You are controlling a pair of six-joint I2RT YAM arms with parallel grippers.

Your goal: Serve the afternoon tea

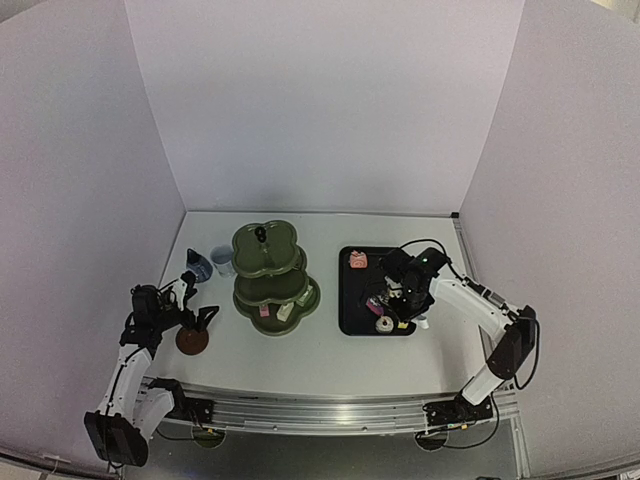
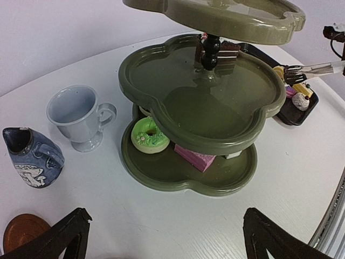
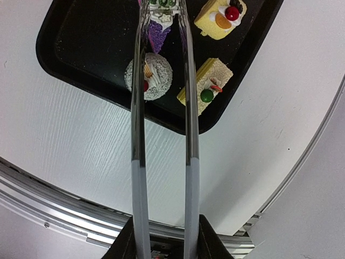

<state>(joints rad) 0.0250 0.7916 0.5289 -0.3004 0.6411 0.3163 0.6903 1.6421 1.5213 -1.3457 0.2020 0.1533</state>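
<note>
The dark green three-tier stand (image 1: 272, 275) stands mid-table. Its bottom tier (image 2: 215, 181) carries a green doughnut (image 2: 146, 135) and a pink slice (image 2: 195, 157). A chocolate piece (image 2: 227, 54) sits on the middle tier. A white cup (image 2: 78, 116) and a blue jug (image 2: 32, 156) stand left of the stand. My right gripper (image 3: 164, 240) is shut on metal tongs (image 3: 138, 108). The tong arms flank a purple pastry (image 3: 157, 32) on the black tray (image 3: 81, 48). My left gripper (image 2: 164, 226) is open and empty, to the left of the stand, by the brown saucer.
On the tray beside the tongs lie a white round pastry (image 3: 156, 81), a yellow slice (image 3: 207, 86) and a yellow cake with a cherry (image 3: 218, 19). A brown saucer (image 2: 21, 231) lies by my left gripper. The table's metal rail (image 1: 320, 410) runs along the near edge.
</note>
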